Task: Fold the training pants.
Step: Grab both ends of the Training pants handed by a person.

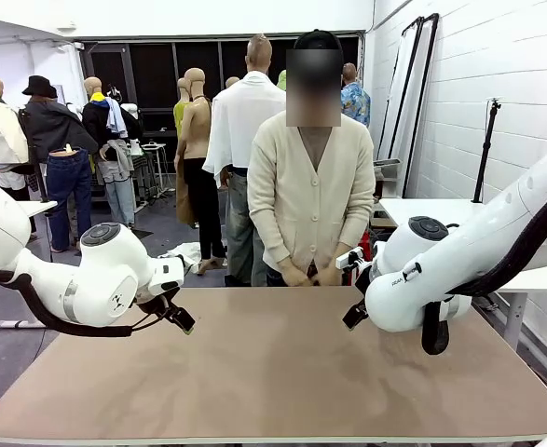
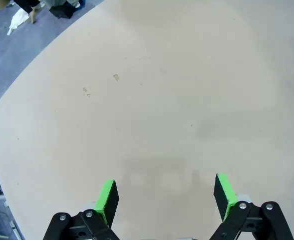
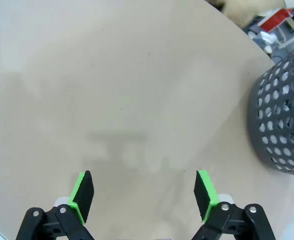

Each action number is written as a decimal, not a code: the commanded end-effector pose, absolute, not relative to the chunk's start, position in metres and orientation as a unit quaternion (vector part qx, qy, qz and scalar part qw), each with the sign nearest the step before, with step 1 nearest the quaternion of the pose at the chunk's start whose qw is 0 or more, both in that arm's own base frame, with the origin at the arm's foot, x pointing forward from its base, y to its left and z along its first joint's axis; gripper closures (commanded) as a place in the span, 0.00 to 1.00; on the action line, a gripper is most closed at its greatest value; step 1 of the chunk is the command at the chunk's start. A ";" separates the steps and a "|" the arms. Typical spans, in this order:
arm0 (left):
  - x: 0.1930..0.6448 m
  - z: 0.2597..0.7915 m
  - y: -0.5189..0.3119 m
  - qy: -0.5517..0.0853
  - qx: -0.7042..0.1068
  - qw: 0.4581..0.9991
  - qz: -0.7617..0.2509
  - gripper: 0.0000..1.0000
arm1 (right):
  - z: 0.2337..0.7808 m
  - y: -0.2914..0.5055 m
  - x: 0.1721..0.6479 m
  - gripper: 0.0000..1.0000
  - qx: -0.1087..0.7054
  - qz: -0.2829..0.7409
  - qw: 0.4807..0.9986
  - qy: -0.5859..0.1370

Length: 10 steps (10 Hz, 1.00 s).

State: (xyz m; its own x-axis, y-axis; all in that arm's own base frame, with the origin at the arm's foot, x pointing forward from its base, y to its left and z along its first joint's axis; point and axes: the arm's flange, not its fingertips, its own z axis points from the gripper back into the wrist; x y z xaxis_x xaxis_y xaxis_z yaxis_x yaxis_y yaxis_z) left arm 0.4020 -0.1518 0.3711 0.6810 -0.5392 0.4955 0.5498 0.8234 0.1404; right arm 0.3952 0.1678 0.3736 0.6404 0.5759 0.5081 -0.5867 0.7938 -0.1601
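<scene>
Training pants are yet to reach the worktop (image 1: 273,372), and I cannot tell where they are; by that, folding has not begun and all of it is left. Over bare board toward the far side, the left gripper (image 2: 165,192) and the right gripper (image 3: 143,192) hang with jaws spread wide, holding and touching nothing; the person's hands (image 1: 308,273) are clasped at the far edge

Brown matte worktop (image 1: 273,372), two small pale chips (image 2: 115,77) on its surface; one person (image 1: 310,186) in a cream cardigan standing at its far edge; dark grey perforated basket (image 3: 282,115) beside the worktop's edge; white cloth (image 1: 184,253) crumpled on the floor beyond; black stand (image 1: 485,149) by the white wall.
</scene>
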 end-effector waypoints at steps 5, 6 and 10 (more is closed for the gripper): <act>0.402 0.371 -0.152 -0.267 -0.010 0.917 -0.297 0.00 | 0.374 0.168 0.395 0.00 0.010 0.321 0.906 -0.277; 0.401 0.382 -0.151 -0.266 -0.007 0.915 -0.304 0.00 | 0.380 0.166 0.397 0.00 0.020 0.324 0.907 -0.269; 0.391 0.446 -0.149 -0.277 -0.004 0.908 -0.314 0.00 | 0.428 0.157 0.400 0.00 0.048 0.329 0.906 -0.263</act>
